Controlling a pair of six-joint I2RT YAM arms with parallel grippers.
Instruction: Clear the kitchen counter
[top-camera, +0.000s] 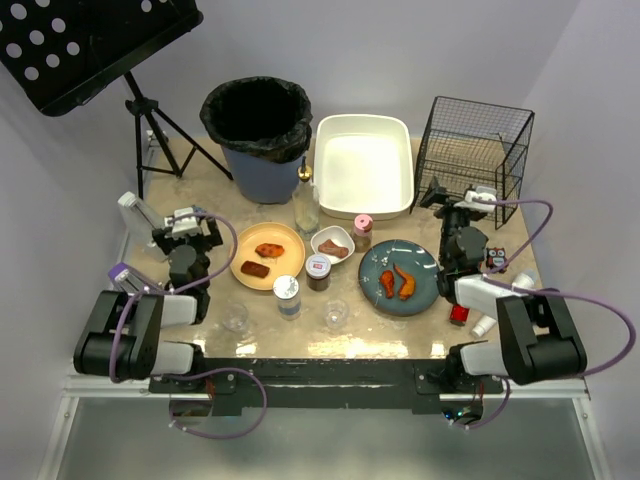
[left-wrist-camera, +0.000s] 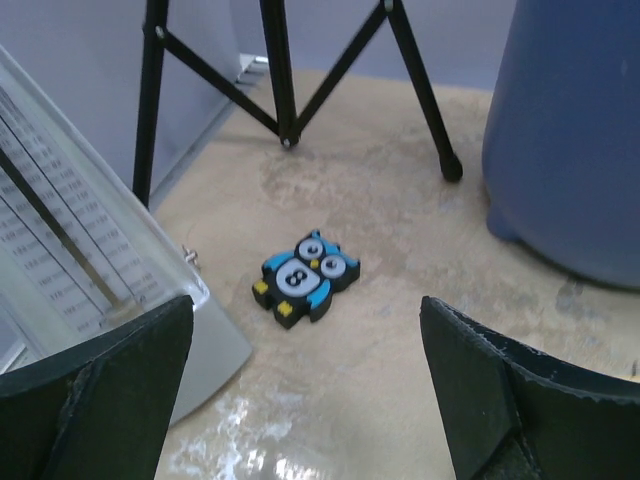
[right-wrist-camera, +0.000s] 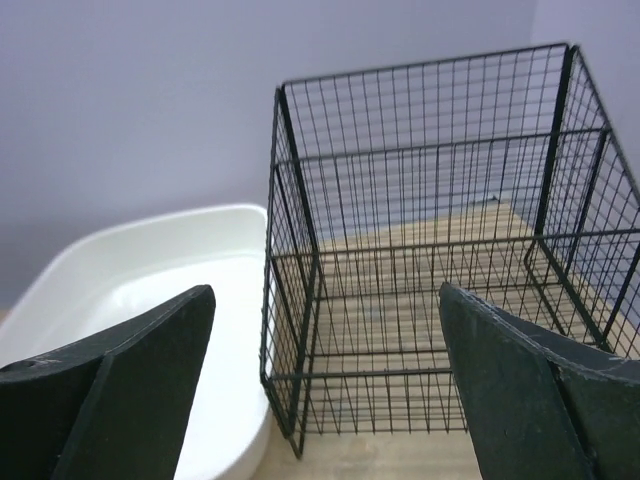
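Table (top-camera: 395, 338) of beige, mottled, slightly glossy stone pattern with a dark front edge runs from the two arm bases back to the wall, and it is crowded. At the back stand a blue bin lined with a black bag (top-camera: 262, 140), a white rectangular plastic tub (top-camera: 365, 119) and a black wire basket (top-camera: 470, 145), side by side. A black perforated music stand (top-camera: 90, 45) on a tripod fills the far left corner.

In the middle sit a round yellow plate (top-camera: 290, 255) with one orange and one brown piece of food, a small white bowl (top-camera: 318, 240) holding another brown piece, and a blue-grey plate (top-camera: 420, 265) with two orange pieces. Around them are a clear glass bottle with a gold cap (top-camera: 306, 205), a pink-lidded jar (top-camera: 362, 232), a white-lidded jar (top-camera: 318, 271), a silver-topped tin (top-camera: 287, 295) and two clear glasses (top-camera: 235, 317) (top-camera: 336, 315).

The left hand (top-camera: 188, 222) hangs over the left side with its fingers wide apart and nothing between them. Just beyond them a small blue and black owl figure (left-wrist-camera: 305, 280) lies flat on the table, beside a white wedge-shaped case with ruled lines (left-wrist-camera: 90, 250) and apart from it.

The right hand (top-camera: 458, 200) is spread wide too, holding nothing, and faces the wire basket with the tub to its left
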